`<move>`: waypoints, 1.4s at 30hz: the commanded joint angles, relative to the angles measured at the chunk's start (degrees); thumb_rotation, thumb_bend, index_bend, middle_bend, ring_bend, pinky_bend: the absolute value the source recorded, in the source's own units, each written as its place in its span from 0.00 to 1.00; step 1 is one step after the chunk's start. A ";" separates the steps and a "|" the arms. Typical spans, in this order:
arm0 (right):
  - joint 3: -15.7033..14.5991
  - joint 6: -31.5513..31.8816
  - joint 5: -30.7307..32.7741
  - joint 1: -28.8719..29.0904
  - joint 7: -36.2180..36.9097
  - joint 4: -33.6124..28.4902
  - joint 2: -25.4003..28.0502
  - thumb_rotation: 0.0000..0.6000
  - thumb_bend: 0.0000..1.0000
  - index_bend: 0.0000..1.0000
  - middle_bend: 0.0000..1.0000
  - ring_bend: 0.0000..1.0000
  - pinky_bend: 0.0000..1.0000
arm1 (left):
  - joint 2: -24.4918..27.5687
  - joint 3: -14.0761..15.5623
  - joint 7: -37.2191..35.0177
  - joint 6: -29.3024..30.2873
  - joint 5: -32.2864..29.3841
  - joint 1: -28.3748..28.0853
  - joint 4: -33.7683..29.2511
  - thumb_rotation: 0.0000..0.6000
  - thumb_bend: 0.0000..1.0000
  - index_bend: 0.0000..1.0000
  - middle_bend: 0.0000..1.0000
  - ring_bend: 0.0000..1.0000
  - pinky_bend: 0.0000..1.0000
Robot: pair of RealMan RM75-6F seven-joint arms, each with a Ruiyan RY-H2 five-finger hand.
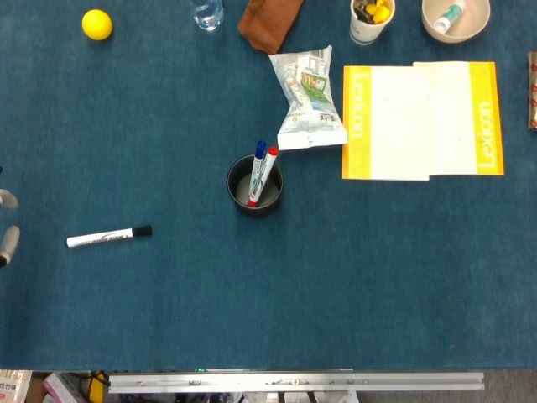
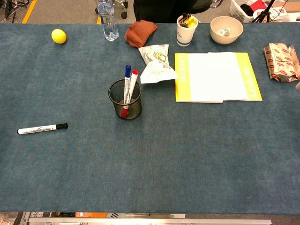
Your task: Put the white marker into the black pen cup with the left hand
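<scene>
The white marker (image 1: 109, 236) with a black cap lies flat on the blue table at the left, cap pointing right; the chest view shows the marker (image 2: 42, 128) too. The black mesh pen cup (image 1: 254, 186) stands upright near the middle and holds a blue-capped and a red-capped marker; it also appears in the chest view (image 2: 125, 99). Only grey fingertips of my left hand (image 1: 7, 225) show at the left edge of the head view, spread apart, holding nothing, a little left of the marker. My right hand is out of sight but for a fingertip at the right edge of the chest view.
A snack bag (image 1: 307, 99) lies just behind the cup, a yellow-and-white booklet (image 1: 422, 120) to its right. Along the far edge are a yellow ball (image 1: 96, 24), a water bottle (image 2: 107, 18), a brown cloth (image 1: 267, 22), a paper cup (image 1: 370, 20) and a bowl (image 1: 455, 18).
</scene>
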 commanded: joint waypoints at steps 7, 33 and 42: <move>0.07 -1.00 0.56 0.56 0.05 0.85 -0.63 1.00 0.06 0.34 0.32 0.25 0.31 | 0.35 0.11 0.14 0.59 0.52 0.29 -0.46 1.00 0.32 0.43 0.23 0.14 0.32; -0.51 10.77 -11.12 -1.77 8.27 3.26 -1.54 1.00 0.06 0.34 0.32 0.25 0.31 | -1.88 2.77 -0.78 -3.88 1.34 -0.44 -3.25 1.00 0.31 0.44 0.19 0.13 0.27; -0.35 10.64 -10.39 -2.04 7.94 3.13 -1.19 1.00 0.06 0.34 0.32 0.25 0.31 | -3.86 2.72 8.48 -10.05 -4.07 -1.76 -7.88 1.00 0.25 0.43 0.12 0.10 0.21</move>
